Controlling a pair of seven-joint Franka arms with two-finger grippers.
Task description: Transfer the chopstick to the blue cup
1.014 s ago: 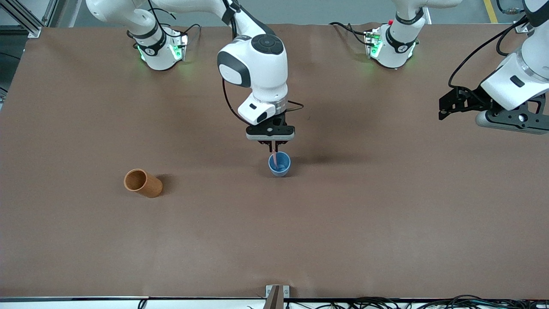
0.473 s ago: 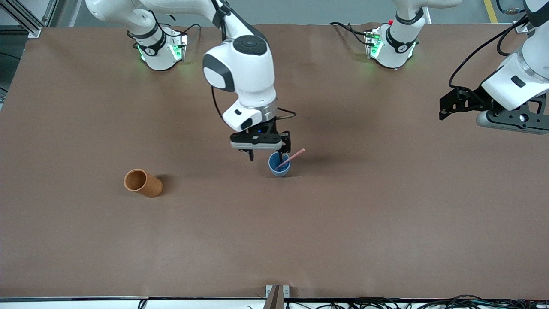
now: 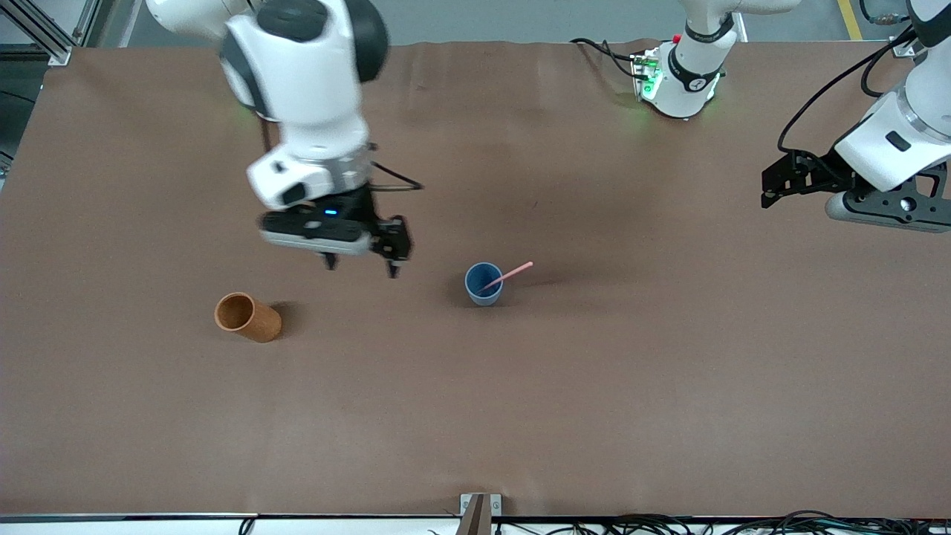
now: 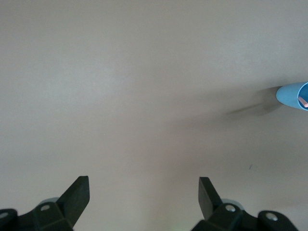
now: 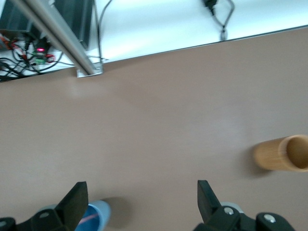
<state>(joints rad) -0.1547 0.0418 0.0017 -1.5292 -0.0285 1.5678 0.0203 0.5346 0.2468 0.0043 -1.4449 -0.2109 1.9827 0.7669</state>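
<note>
- One stick (image 3: 509,275) is sitting in the blue cup (image 3: 484,284) for you: lower end inside, upper end leaning out over the rim toward the left arm's end of the table.
- Your right gripper (image 3: 362,264) hangs over bare table between the two cups, fingers spread apart and holding nothing, so cup and stick are well clear of it.
- The orange cup (image 3: 247,316) stands toward the right arm's end, a bit nearer the front camera than the blue one.
- Your left gripper (image 4: 143,192) waits over its own end of the table, fingers wide apart, empty.
</note>
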